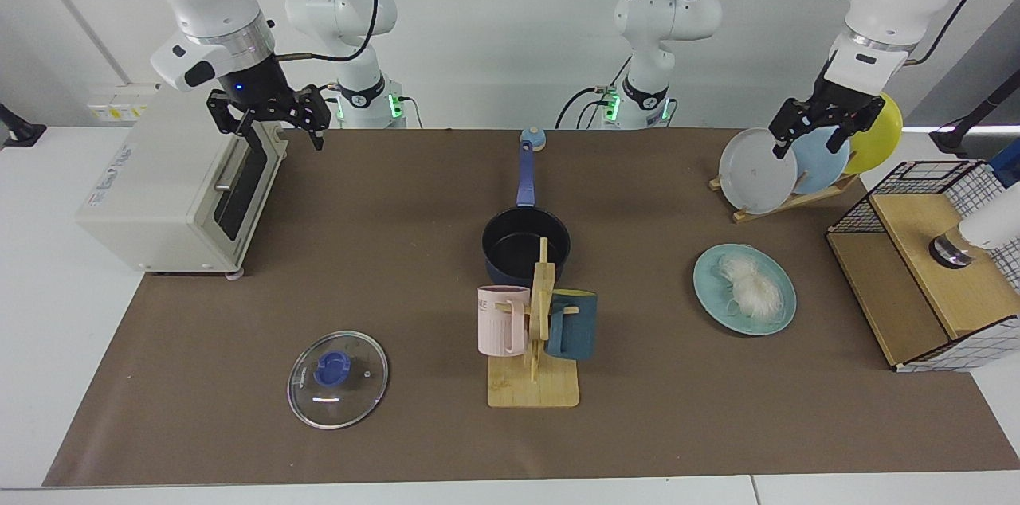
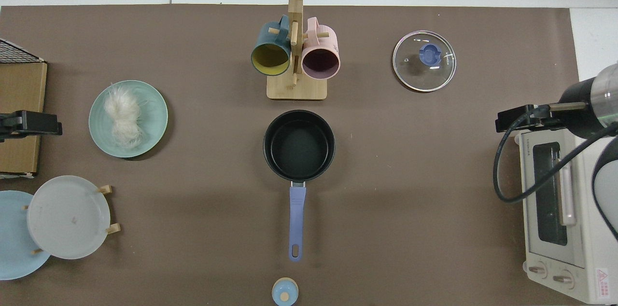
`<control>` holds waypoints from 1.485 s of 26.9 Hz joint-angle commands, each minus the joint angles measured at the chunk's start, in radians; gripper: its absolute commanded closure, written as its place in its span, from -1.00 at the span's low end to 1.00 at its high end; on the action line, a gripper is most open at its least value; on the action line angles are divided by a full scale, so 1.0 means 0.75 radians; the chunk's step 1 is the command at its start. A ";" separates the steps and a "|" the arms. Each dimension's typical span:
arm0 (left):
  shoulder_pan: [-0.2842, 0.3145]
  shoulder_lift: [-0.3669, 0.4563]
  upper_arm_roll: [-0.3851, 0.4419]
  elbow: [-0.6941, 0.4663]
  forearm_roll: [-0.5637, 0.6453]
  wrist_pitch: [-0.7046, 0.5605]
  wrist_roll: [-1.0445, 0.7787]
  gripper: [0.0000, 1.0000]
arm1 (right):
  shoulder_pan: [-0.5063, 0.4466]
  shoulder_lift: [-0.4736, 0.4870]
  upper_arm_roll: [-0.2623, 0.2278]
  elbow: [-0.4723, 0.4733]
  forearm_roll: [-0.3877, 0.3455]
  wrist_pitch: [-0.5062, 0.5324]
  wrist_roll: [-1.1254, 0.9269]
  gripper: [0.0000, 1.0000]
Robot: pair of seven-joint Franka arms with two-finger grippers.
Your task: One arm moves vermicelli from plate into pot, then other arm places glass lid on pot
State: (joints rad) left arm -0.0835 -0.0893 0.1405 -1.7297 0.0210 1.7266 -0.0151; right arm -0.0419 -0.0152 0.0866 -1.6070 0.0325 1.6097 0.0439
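Observation:
The vermicelli [image 1: 749, 286] [image 2: 123, 115] lies as a white wispy bundle on the teal-green plate [image 1: 712, 282] [image 2: 155, 120]. In the middle of the mat stands the dark navy pot [image 1: 510, 246] [image 2: 298, 146], with nothing inside and its long blue handle pointing towards the arm bases. The glass lid [image 1: 337, 379] [image 2: 424, 61] lies flat on the mat, blue knob up. My left gripper [image 1: 811, 140] [image 2: 31, 122] hangs open, high in front of the plate rack and behind the teal plate. My right gripper [image 1: 275, 123] [image 2: 520, 119] hangs open above the toaster oven, far from the lid.
A wooden mug rack [image 1: 532, 385] [image 2: 296, 89] with a pink and a teal mug stands right beside the pot. Also present are a toaster oven [image 1: 171, 186] [image 2: 562, 200], a rack of upright plates [image 1: 757, 170] [image 2: 67, 216], a wire-and-wood box [image 1: 924, 266], and a small blue knobbed object [image 1: 532, 140] [image 2: 285, 291].

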 commanded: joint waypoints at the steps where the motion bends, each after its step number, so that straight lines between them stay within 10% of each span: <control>1: 0.003 -0.014 -0.003 0.001 0.015 -0.034 -0.013 -1.00 | -0.022 -0.002 0.009 0.007 0.034 -0.011 -0.032 -0.99; 23: 0.003 0.015 -0.001 -0.013 0.013 0.107 0.002 -1.00 | -0.022 -0.002 0.009 0.007 0.034 -0.011 -0.034 -0.99; 40: 0.101 0.327 0.009 -0.083 0.007 0.457 -0.023 -1.00 | -0.022 -0.002 0.009 0.007 0.034 -0.013 -0.034 -0.99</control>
State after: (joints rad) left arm -0.0118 0.1369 0.1583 -1.7656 0.0210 2.0454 -0.0144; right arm -0.0420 -0.0152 0.0866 -1.6069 0.0325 1.6097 0.0439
